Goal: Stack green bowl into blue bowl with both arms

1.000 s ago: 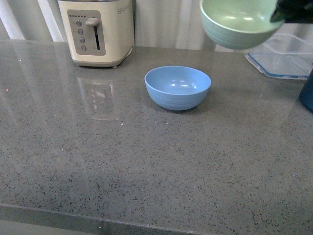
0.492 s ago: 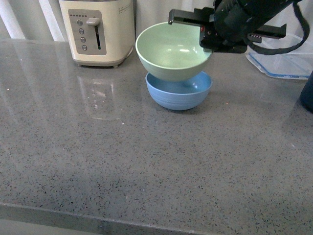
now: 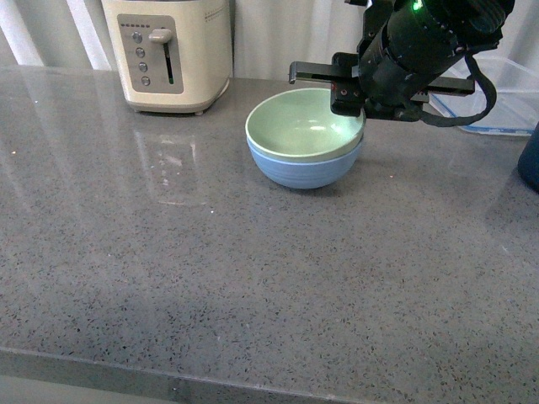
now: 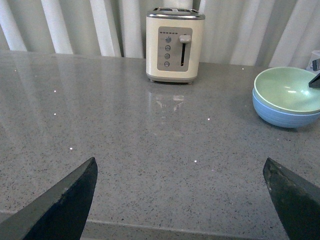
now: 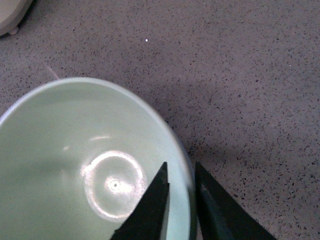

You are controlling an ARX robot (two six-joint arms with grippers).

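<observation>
The green bowl sits nested inside the blue bowl on the grey counter, a little tilted. My right gripper is shut on the green bowl's right rim, one finger inside and one outside. In the right wrist view the green bowl fills the lower left and my right gripper pinches its rim. In the left wrist view the green bowl rests in the blue bowl far to the right. My left gripper is open and empty, low over the counter's near edge.
A cream toaster stands at the back left, also in the left wrist view. A clear blue-rimmed plastic box lies at the back right. A dark navy container is at the right edge. White curtains hang behind.
My right arm carried the green bowl from the upper right leftward and down. Half a second ago it hung above the blue bowl; now it sits inside it.
</observation>
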